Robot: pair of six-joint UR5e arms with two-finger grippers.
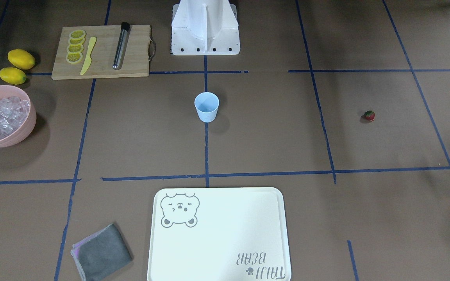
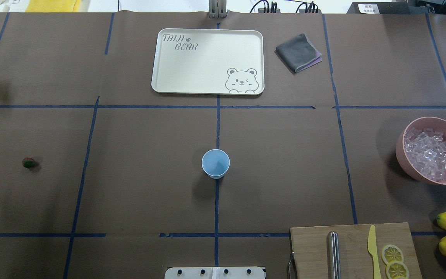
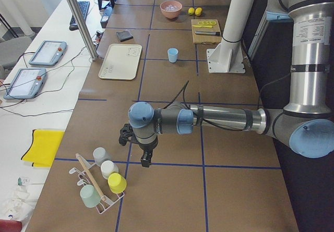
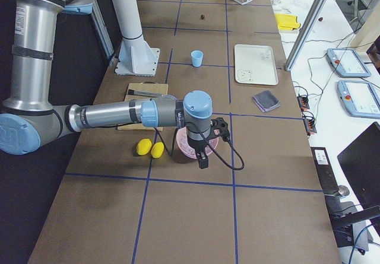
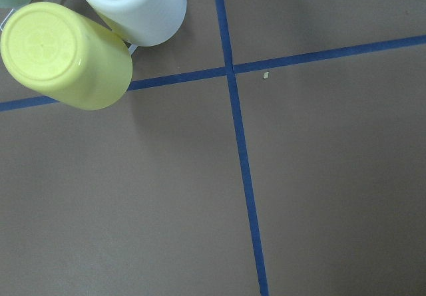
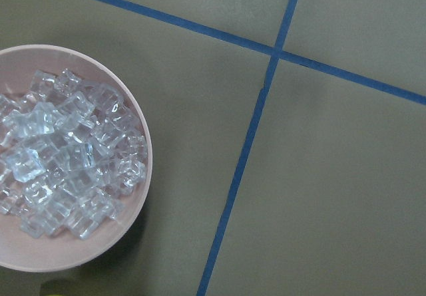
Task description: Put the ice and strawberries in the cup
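The light blue cup (image 1: 206,107) stands upright and empty at the table's middle; it also shows in the overhead view (image 2: 215,163). The ice (image 2: 430,154) is heaped in a pink bowl (image 2: 403,155), and the right wrist view shows it from above (image 6: 66,169). The strawberry (image 1: 369,116) lies alone on the robot's left side (image 2: 28,162). My left gripper (image 3: 143,156) hangs near a cup rack, far from the strawberry. My right gripper (image 4: 205,156) hangs beside the pink bowl (image 4: 183,148). I cannot tell whether either gripper is open or shut.
A cutting board (image 1: 131,58) holds lemon slices (image 1: 75,46), a yellow knife (image 1: 88,55) and a metal tube (image 1: 121,46). Two lemons (image 1: 17,65) lie beside the bowl. A cream tray (image 1: 217,234) and a grey cloth (image 1: 102,251) lie opposite. A rack of cups (image 3: 102,182) stands at the left end.
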